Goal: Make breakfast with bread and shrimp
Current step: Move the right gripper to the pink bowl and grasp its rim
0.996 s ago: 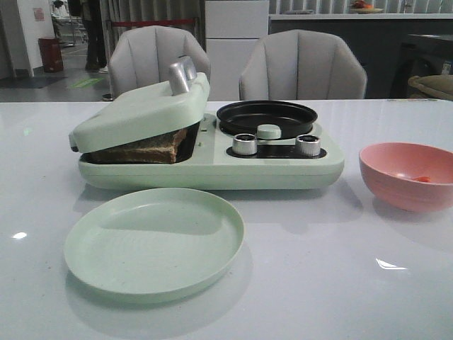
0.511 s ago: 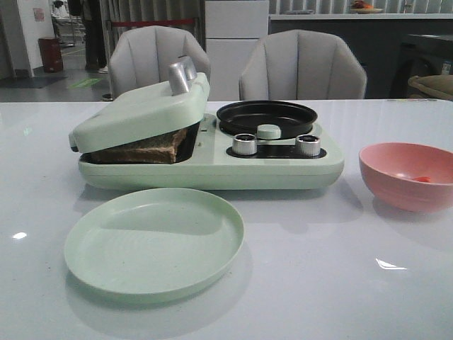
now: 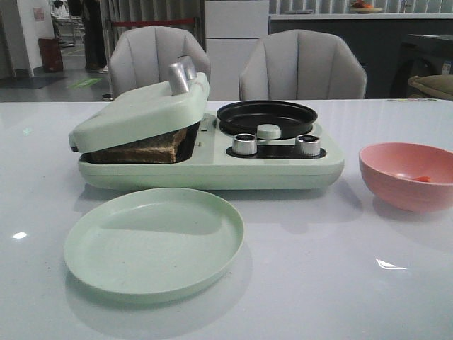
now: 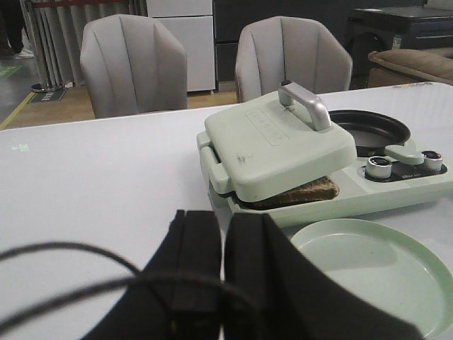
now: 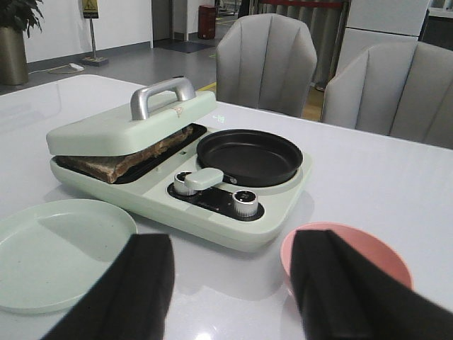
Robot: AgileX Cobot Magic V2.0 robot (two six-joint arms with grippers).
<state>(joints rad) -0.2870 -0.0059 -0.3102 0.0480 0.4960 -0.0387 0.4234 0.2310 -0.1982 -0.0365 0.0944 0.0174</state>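
On the surface (image 3: pixel 340 283) your bread (image 3: pixel 141 149) sat toasting under the tilted lid (image 3: pixel 141 113), shrimp (image 3: pixel 423 179) waited in the pink bowl (image 3: pixel 407 173), so next you probably needed the lid handle (image 3: pixel 182 74); left gripper (image 4: pixel 221 241) clenched, right gripper (image 5: pixel 230 280) released.

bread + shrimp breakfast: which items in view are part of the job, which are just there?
Job:
- bread under the breakfast maker's lid
- shrimp in the pink bowl
- black pan on the breakfast maker
- green plate, probably for serving

Just there:
- two grey chairs behind the table
- cabinets and furniture in the background
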